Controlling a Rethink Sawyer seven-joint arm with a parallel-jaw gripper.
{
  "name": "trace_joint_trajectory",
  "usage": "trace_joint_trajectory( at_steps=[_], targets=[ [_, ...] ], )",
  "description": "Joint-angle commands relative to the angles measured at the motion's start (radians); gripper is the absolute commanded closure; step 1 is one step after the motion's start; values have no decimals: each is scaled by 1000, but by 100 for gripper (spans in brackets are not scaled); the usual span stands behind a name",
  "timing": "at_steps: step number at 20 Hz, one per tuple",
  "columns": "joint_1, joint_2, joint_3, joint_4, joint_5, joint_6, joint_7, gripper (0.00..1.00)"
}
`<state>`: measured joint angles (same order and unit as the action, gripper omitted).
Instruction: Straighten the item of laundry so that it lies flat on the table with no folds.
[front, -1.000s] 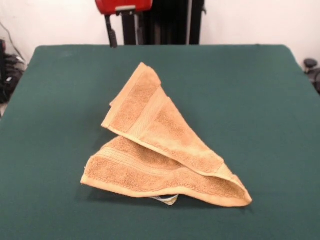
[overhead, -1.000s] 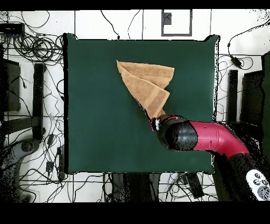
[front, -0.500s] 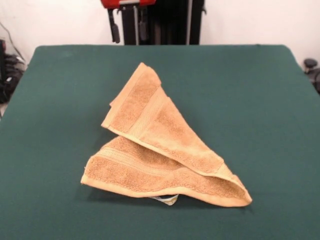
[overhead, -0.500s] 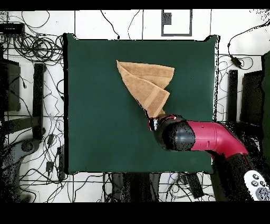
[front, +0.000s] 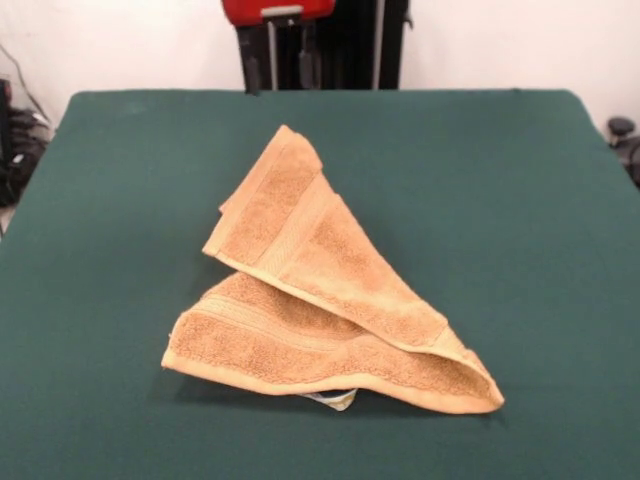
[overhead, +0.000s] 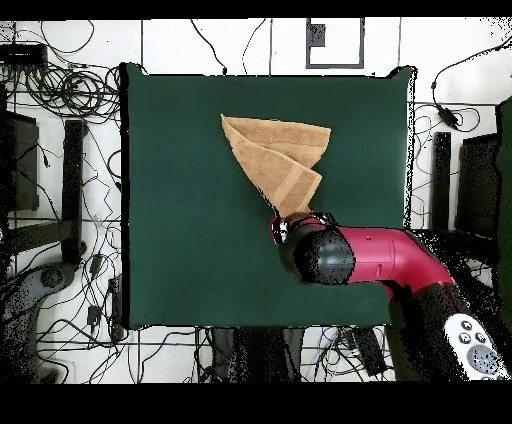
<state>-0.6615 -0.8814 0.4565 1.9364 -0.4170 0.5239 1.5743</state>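
Observation:
The item of laundry (front: 320, 290) is a golden-tan towel folded over itself into a rough triangle near the middle of the green table (front: 520, 200). A small white tag (front: 336, 399) pokes out under its near edge. In the overhead view the towel (overhead: 280, 155) has its pointed corner just beside the red arm's head (overhead: 322, 256), which hides the fingers there. My gripper (front: 280, 75) hangs high over the table near that corner, well above the towel. It is open, its two dark fingers (front: 252, 72) apart with nothing between them.
Tangled cables (overhead: 70, 90) and black stands (overhead: 72, 190) surround the table on the floor. A white part of my arm, with buttons (overhead: 466, 340), shows at the lower right of the overhead view. Green cloth (overhead: 190, 220) stretches wide on every side of the towel.
The gripper has slid rightward in the front view; in the overhead view the arm's head has shifted left. The towel has not moved.

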Motion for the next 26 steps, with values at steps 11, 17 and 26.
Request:
trace_joint_trajectory(
  at_steps=[11, 17, 26],
  targets=[
    [142, 233, -129, 25, -118, -302, 142, 0],
    [102, 237, -103, 40, -90, -293, 102, 0],
    [8, 254, -45, 68, -78, -276, 63, 0]
  ],
)
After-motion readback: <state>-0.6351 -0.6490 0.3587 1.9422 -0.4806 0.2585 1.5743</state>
